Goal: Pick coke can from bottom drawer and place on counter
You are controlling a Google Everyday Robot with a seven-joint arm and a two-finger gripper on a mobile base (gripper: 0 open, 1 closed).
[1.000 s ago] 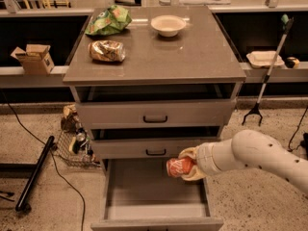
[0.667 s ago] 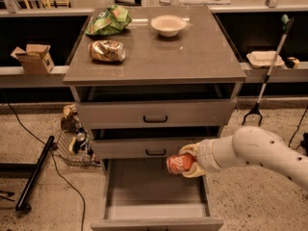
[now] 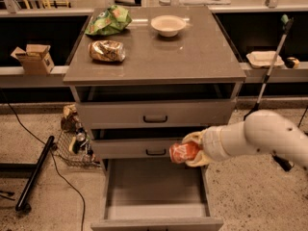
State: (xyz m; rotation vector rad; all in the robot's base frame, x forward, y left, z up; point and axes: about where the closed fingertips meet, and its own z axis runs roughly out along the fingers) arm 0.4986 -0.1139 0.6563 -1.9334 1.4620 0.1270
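Observation:
The coke can [image 3: 182,151] is red-orange and lies on its side in my gripper [image 3: 192,149], which is shut on it. I hold it in the air above the open bottom drawer [image 3: 154,186], level with the middle drawer's front. My white arm [image 3: 260,136] reaches in from the right. The drawer's grey floor shows nothing on it. The counter [image 3: 168,54] is the grey-brown cabinet top above, well higher than the can.
On the counter lie a green chip bag [image 3: 108,20], a gold foil snack bag [image 3: 107,51] and a white bowl [image 3: 168,25]. A cardboard box [image 3: 34,57] sits on the left ledge, a wire basket [image 3: 74,146] left of the cabinet, a tray [image 3: 263,58] on the right ledge.
My gripper has lifted the can slightly and kept it above the open bottom drawer. The rest stands as before.

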